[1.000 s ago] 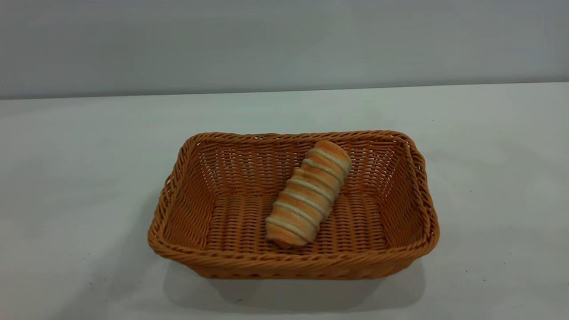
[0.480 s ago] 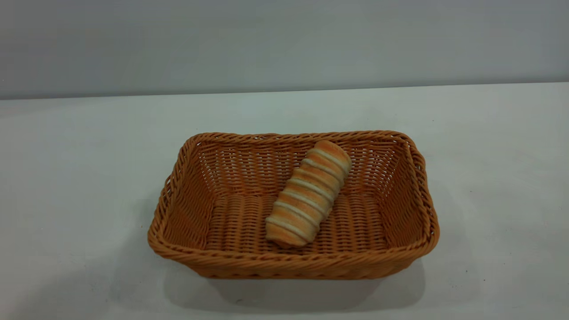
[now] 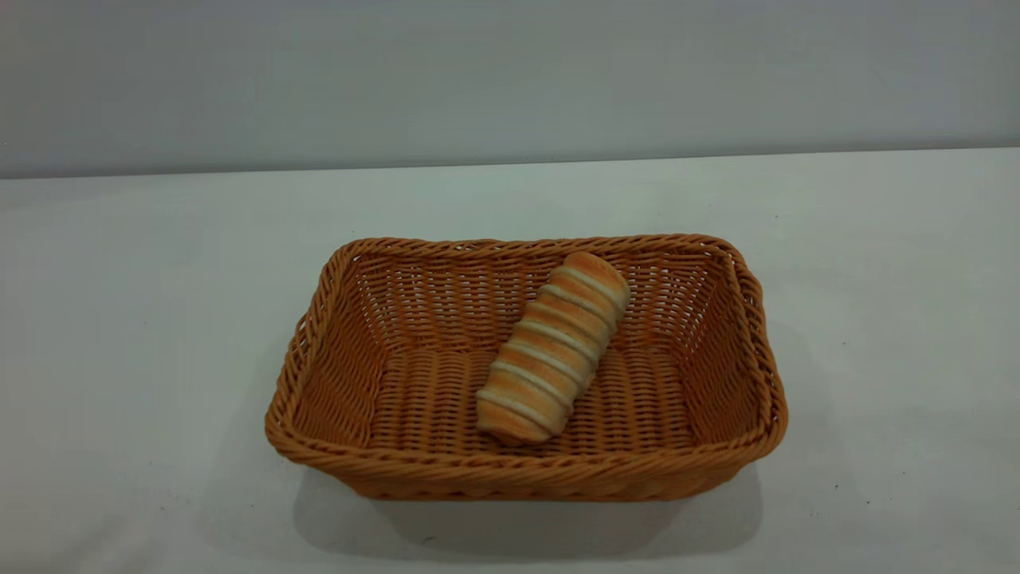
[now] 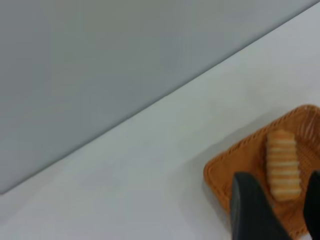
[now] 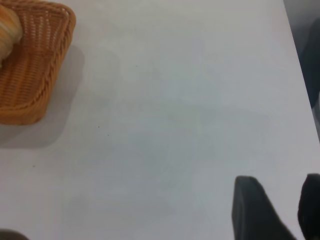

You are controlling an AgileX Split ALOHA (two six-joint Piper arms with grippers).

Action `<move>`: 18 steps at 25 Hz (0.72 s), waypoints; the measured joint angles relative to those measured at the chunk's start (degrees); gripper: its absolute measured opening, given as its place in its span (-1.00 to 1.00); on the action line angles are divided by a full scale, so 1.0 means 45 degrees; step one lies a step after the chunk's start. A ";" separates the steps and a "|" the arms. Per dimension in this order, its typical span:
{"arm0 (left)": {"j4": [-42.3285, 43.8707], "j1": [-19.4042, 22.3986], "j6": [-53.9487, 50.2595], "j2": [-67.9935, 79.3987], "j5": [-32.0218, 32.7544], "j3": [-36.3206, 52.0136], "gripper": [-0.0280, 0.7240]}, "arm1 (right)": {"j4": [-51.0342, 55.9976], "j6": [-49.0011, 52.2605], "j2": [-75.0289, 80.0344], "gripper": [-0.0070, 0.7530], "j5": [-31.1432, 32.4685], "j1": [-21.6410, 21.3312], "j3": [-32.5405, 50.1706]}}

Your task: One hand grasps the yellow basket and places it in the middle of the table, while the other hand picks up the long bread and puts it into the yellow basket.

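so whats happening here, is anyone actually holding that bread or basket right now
Nothing is being held. The long bread lies at a slant inside the yellow basket, which sits near the middle of the table. Neither arm appears in the exterior view. The left gripper is open and empty, off the basket, with basket and bread in its wrist view. The right gripper is open too, over bare table away from the basket. By the look of it, the job is done.

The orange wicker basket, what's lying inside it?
Inside the rectangular woven orange wicker basket lies one oblong golden bread roll with cream stripes, set diagonally. Bare weave surrounds it; the floor directly under the roll is hidden.
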 joint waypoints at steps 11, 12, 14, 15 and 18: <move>0.0195 0.0000 -0.1471 -0.7943 0.0001 0.7264 -0.06 | 0.0000 0.0000 0.0000 -0.28 0.0000 0.0000 0.0000; 0.0195 0.0108 -0.1483 -0.8651 0.0001 0.7949 -0.06 | 0.0000 0.0000 0.0000 -0.28 0.0000 0.0000 0.0000; 0.0104 0.0533 -0.1468 -0.9812 0.0001 0.9089 -0.06 | 0.0000 0.0000 0.0000 -0.28 0.0000 0.0000 0.0000; 0.0030 0.0843 -0.1403 -1.0387 -0.0011 0.9643 -0.06 | 0.0000 0.0000 0.0000 -0.28 0.0000 0.0000 0.0000; -0.0527 0.1883 -0.0781 -1.1709 -0.0219 1.1095 -0.06 | 0.0000 0.0000 0.0000 -0.28 0.0000 0.0000 0.0000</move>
